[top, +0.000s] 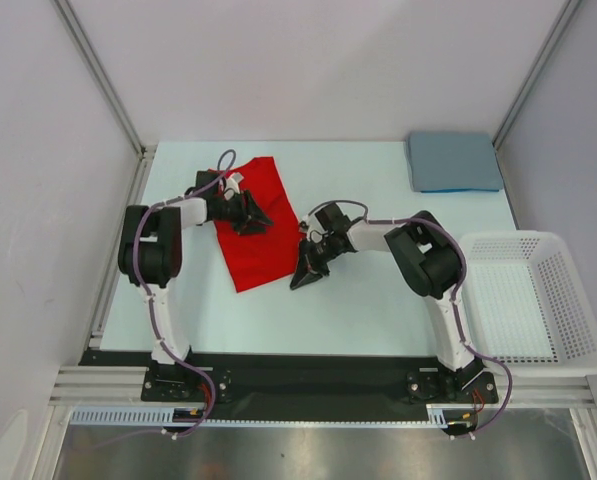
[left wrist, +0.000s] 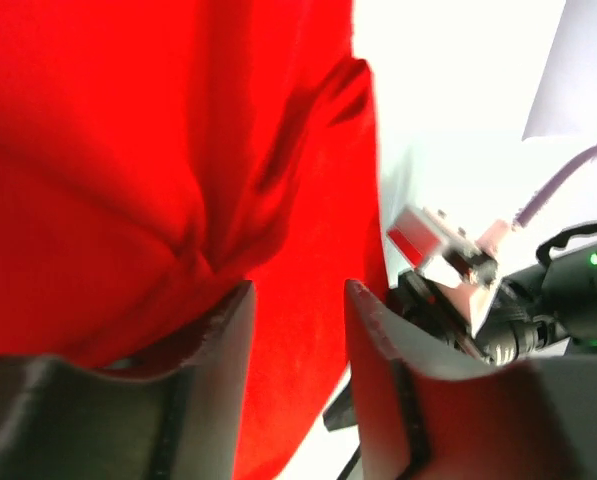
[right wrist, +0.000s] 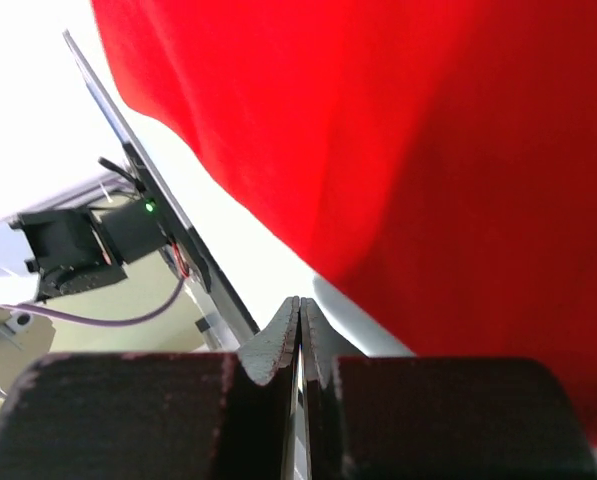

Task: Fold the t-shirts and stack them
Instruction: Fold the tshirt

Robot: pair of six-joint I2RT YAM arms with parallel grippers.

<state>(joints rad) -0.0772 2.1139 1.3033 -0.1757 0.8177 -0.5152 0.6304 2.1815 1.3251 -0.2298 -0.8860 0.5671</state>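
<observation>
Left wrist, left tool (left wrist: pixel 298 290) parted over red t-shirt (left wrist: pixel 128 150) — edges cropped, right tool (right wrist: pixel 298 306) pinched closed.

one camera high, two down low
the top one looks down from behind the arms (top: pixel 153 250) at the whole table (top: pixel 378 190); each wrist one looks out close over its own fingers (left wrist: pixel 388 380); all three see the red t-shirt (top: pixel 253 255)
</observation>
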